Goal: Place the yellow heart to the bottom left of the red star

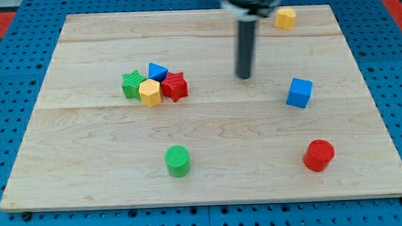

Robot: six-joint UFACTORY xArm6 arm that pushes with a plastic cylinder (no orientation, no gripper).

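Note:
The red star (174, 86) lies left of the board's middle, in a tight cluster. A yellow hexagon-like block (150, 92) touches its left side, with a green star (131, 84) further left and a blue triangle (158, 71) above. A second yellow block (285, 18), which looks like the heart, sits alone near the view's top right edge. My tip (244, 76) rests on the board right of the cluster and below-left of that yellow block, touching no block.
A blue cube (299, 93) lies right of my tip. A green cylinder (177, 161) sits at the bottom centre-left and a red cylinder (318, 155) at the bottom right. The wooden board (82, 164) lies on a blue perforated surface.

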